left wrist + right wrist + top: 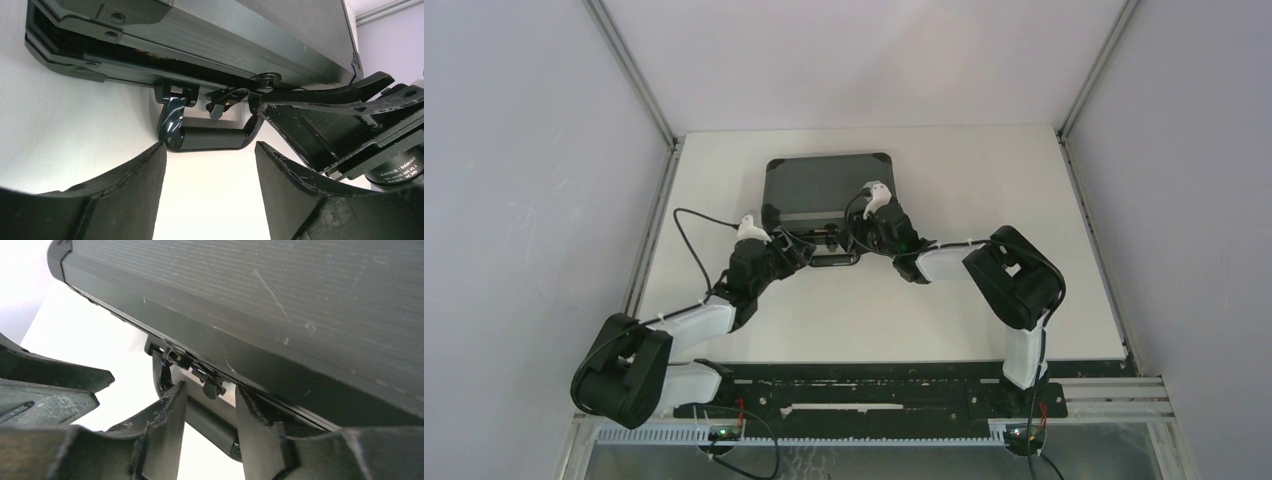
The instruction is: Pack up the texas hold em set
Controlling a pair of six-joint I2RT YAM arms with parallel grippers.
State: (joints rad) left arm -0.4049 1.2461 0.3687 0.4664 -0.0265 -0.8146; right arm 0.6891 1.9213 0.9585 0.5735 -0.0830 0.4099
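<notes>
The texas hold em set shows only as a dark-grey ribbed briefcase (829, 183) lying flat with its lid slightly raised at the back middle of the white table; its inside is hidden. The black handle (210, 137) hangs from its near edge, with a small latch (225, 100) above it. My left gripper (210, 150) is open just short of the handle, which lies at its fingertips with nothing between them. My right gripper (210, 395) comes in from the right with its jaws apart; its fingertips are at the case's front edge, and the latch (207, 382) and handle (210, 422) show through the gap.
The two grippers (809, 243) (856, 238) crowd close together at the case's near edge, fingers almost touching. White table (984, 300) stretches in front and to both sides. Grey walls and metal posts close in the left, right and back. A black rail (874, 395) runs along the near edge.
</notes>
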